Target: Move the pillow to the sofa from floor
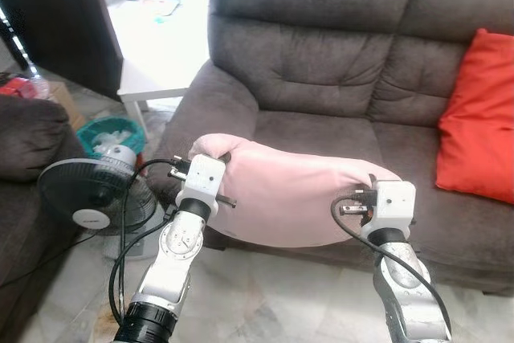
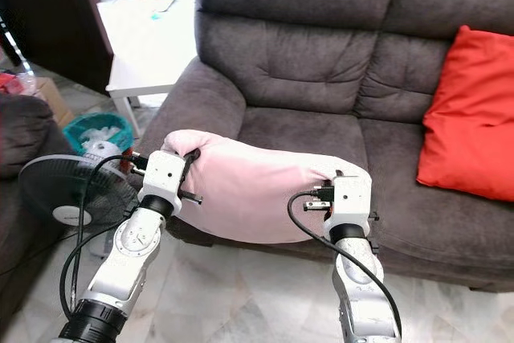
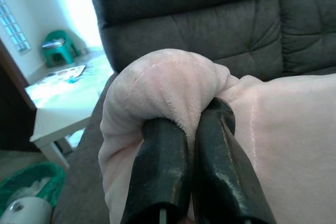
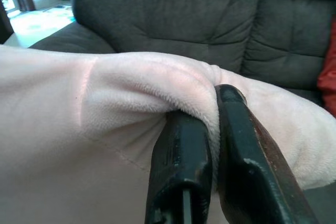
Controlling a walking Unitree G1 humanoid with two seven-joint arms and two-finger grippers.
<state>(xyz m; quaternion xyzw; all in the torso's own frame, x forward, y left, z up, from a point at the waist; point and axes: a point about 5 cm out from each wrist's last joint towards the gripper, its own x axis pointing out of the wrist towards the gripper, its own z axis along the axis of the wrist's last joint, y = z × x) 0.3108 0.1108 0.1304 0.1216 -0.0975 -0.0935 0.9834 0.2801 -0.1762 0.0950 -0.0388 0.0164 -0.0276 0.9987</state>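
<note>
I am holding a pale pink plush pillow (image 1: pixel 293 198) between both arms, in front of a dark grey fabric sofa (image 1: pixel 337 78). My left gripper (image 3: pixel 195 129) is clamped on the pillow's left end: its two black fingers (image 3: pixel 160 177) sit almost together, with a bunched fold of pink fabric pinched between their tips and bulging over them. My right gripper (image 4: pixel 212 116) is clamped the same way on the pillow's right end, its fingers (image 4: pixel 181 166) nearly closed on a ridge of fabric. The pillow stretches between the two sets of jaws, off the floor, hanging at the front edge of the sofa seat. Beyond the right jaws, a red cushion (image 1: pixel 480 122) leans against the sofa back. Beside the left arm stands a black floor fan (image 1: pixel 88 194), near a white side table (image 1: pixel 157 50).
</note>
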